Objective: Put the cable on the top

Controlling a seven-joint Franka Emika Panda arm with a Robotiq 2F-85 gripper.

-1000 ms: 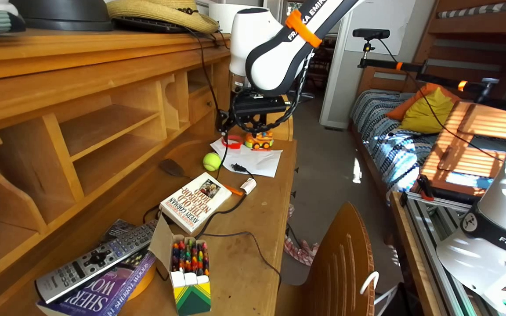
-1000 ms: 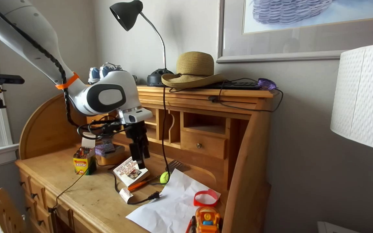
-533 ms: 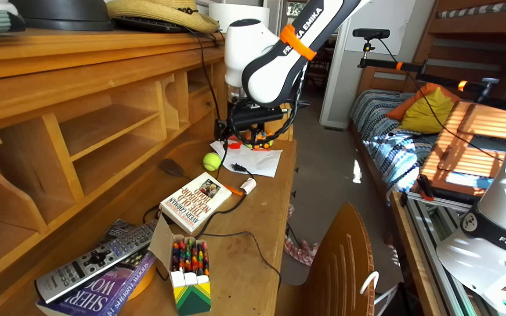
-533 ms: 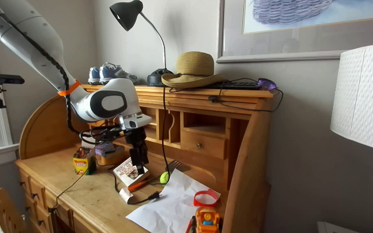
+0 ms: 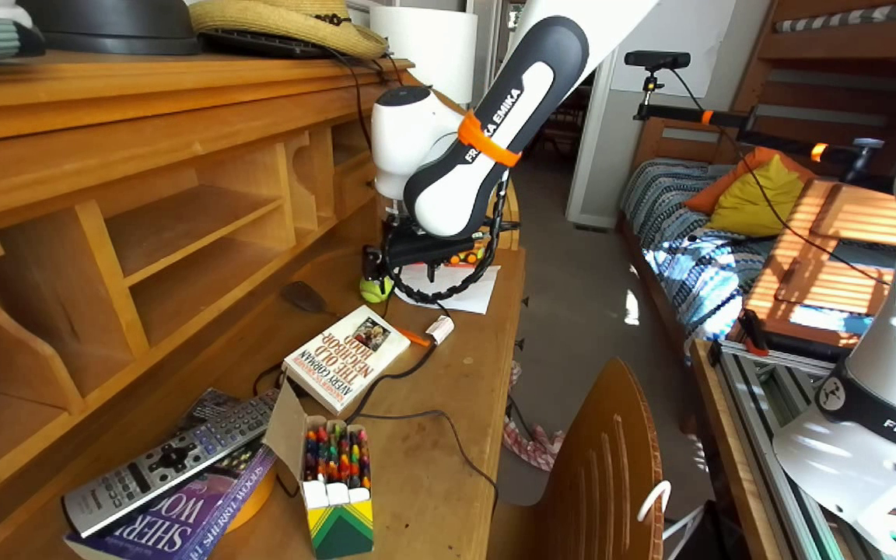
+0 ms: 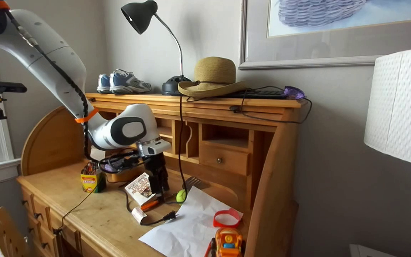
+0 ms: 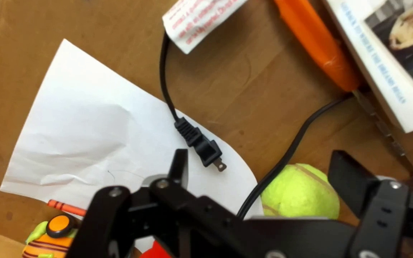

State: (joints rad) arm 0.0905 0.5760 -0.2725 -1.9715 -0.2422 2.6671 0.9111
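The tool [image 7: 260,157] is spread wide, its fingers [image 7: 180,164] set well apart and pointed down over the table [image 6: 112,205]. In the wrist view, a stretch of the cable [image 7: 289,154] is framed between the fingers, just beside the tennis ball [image 7: 301,193] along its 10 o'clock side. At 10 o'clock from that ball, a black plug [image 7: 206,148] is seen rested on the white paper [image 7: 95,118], a white tag [image 7: 199,21] being fixed to the cable at 12 o'clock from the plug. Whether the plug's length and the stretch by the ball are joined cannot be told, as sight of them is lost near the white book [image 5: 347,358]. An orange handle [image 7: 317,43] is placed at 12 o'clock from the ball, beside that book.

In an exterior view, the cable is seen hung from the top ledge [image 6: 277,103] down to the table. On the ledge, shoes [image 6: 125,84] and a desk lamp [image 6: 173,85] are stood at 9 o'clock from the straw hat [image 6: 214,73]. Below, a crayon box [image 6: 90,182] is set at 10 o'clock from the paper and a toy vehicle [image 6: 228,241] at 4 o'clock.
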